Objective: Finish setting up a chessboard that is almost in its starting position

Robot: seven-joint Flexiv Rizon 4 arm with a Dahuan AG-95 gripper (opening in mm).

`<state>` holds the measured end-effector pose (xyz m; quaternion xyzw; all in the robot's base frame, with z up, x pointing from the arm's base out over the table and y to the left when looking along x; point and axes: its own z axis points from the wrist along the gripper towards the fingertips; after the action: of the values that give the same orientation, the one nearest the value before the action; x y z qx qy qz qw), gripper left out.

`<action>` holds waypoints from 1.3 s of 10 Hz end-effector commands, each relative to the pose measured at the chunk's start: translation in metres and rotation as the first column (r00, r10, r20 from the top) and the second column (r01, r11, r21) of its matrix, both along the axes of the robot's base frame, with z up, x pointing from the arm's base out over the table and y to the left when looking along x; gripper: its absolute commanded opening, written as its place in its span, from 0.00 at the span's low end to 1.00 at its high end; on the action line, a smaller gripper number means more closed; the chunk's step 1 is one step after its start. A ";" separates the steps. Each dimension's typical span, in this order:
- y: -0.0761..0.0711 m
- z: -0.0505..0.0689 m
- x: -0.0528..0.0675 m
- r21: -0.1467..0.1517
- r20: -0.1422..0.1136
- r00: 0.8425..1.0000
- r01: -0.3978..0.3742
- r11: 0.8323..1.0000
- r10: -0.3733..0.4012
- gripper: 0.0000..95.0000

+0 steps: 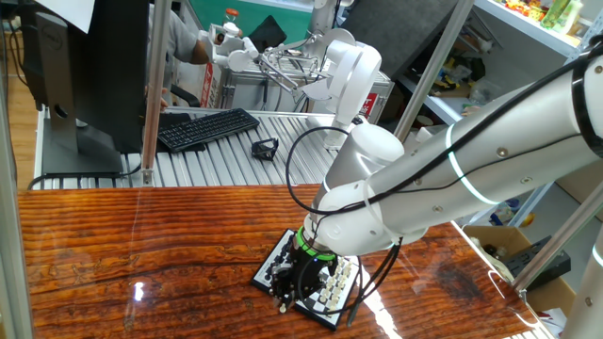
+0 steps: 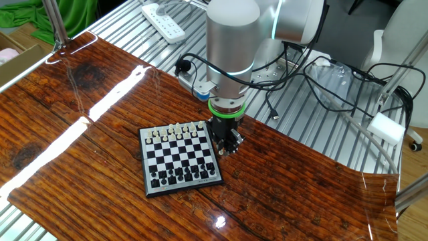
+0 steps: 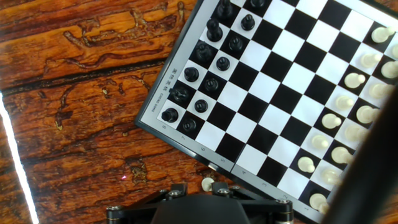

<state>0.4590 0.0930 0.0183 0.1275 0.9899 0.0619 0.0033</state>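
Stray cream piece (image 3: 207, 184) sits on the wood table (image 3: 74, 124) just off the chessboard (image 2: 179, 158) rim under the gripper (image 2: 226, 148), jaw state unreadable; tiny, light, rigid, likely tips easily, so pinch its narrow upper body.

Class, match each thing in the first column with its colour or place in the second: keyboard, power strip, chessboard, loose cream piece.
Things:
1. keyboard
2. power strip
3. chessboard
4. loose cream piece

Colour or place:
A. white
B. black all over
C. on the table, just off the board's rim
D. chequered black and white

Pairs: 1-B, 2-A, 3-D, 4-C
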 end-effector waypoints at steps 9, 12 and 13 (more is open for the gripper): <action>-0.002 0.000 0.001 -0.014 0.004 1.000 -0.012 1.000 0.012 0.20; -0.002 -0.001 0.002 -0.026 0.007 1.000 -0.021 0.999 0.021 0.20; -0.003 -0.001 0.002 -0.028 0.008 1.000 -0.024 0.999 0.024 0.20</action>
<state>0.4610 0.0906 0.0171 0.1155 0.9921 0.0486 0.0091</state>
